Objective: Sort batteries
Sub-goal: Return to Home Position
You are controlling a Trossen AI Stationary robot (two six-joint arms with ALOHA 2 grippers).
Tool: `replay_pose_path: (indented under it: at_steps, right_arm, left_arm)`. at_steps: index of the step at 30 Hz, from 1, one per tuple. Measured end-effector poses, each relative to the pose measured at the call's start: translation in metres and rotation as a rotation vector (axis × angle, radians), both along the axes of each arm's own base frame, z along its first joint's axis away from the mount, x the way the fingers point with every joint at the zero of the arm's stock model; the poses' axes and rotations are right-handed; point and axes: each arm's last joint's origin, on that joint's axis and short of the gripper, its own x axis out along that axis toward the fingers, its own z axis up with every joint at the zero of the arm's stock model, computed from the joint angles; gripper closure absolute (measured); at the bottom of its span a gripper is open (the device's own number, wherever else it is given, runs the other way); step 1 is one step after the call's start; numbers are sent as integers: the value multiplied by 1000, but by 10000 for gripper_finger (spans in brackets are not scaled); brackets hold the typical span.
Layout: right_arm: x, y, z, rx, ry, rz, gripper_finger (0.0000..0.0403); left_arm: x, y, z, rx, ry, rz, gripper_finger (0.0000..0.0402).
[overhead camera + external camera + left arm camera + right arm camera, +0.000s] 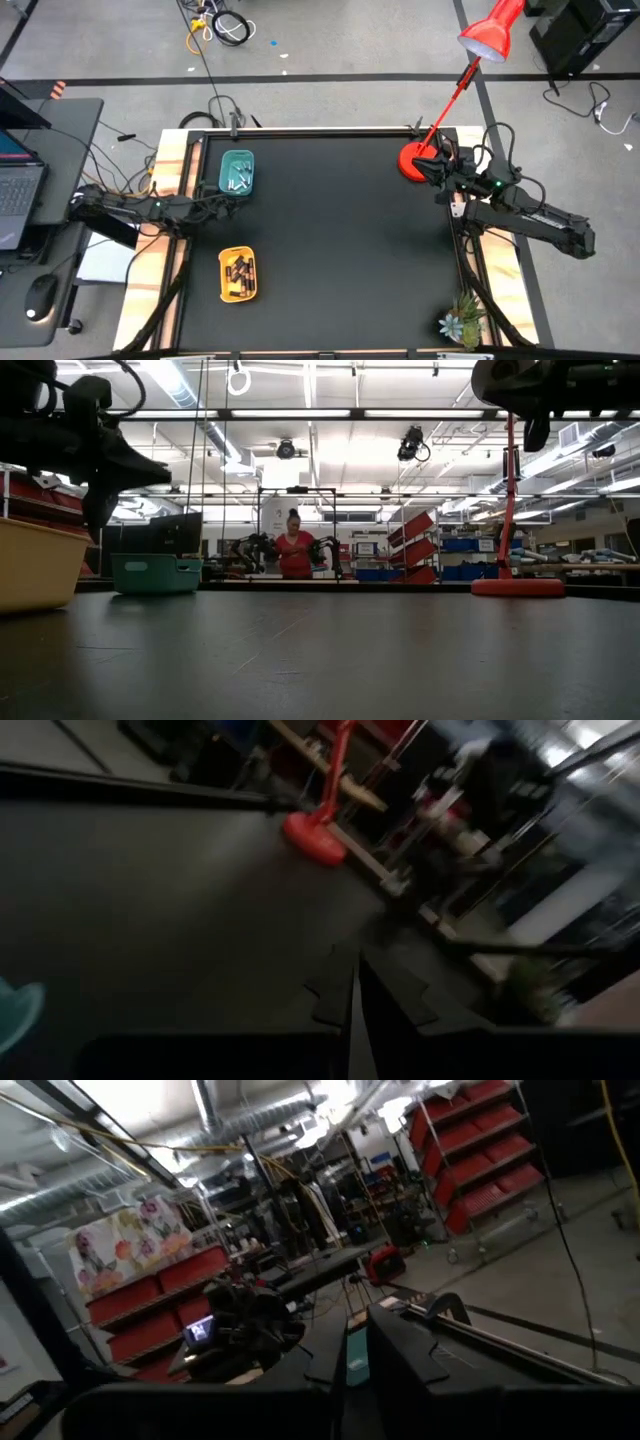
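Note:
Whitish batteries (pixel 238 180) lie in the teal tray (pixel 224 170) at the table's far left. Dark batteries (pixel 240 273) lie in the yellow tray (pixel 224 278) at the near left. In the low view both trays stand on the table at the left, yellow (pixel 35 565) nearer than teal (pixel 155 573). My left gripper (pixel 238 206) (pixel 355 1005) hovers between the two trays, shut and holding nothing. My right gripper (pixel 428 166) (pixel 345 1365) waits by the lamp's base at the far right, shut and holding nothing.
A red desk lamp stands on its round base (pixel 413 160) at the far right, with its head (pixel 487 35) beyond the table's edge. A small plant (pixel 462 325) sits at the near right corner. A person (pixel 296 550) stands far behind the table.

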Motion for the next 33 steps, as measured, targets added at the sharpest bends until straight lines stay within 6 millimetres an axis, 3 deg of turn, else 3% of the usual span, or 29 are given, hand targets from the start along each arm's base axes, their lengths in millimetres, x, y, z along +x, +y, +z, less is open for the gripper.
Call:
replay_pose_path:
  at_steps: [7, 17, 26, 33]
  right_arm:
    - [-7, 4, -36, -25, -55, 10, 353]
    - [-3, 2, -84, 11, 26, 10, 353]
    - [-1, 4, -91, 40, 93, 35, 352]
    - [3, 17, -90, 33, 94, 180, 354]
  left_arm:
    - [-3, 1, -1, -34, -149, -3, 371]
    - [-4, 1, 0, -37, -166, -5, 371]
    - [-7, 1, 3, -44, -199, -5, 371]
    - [-7, 1, 3, -43, -198, -5, 371]
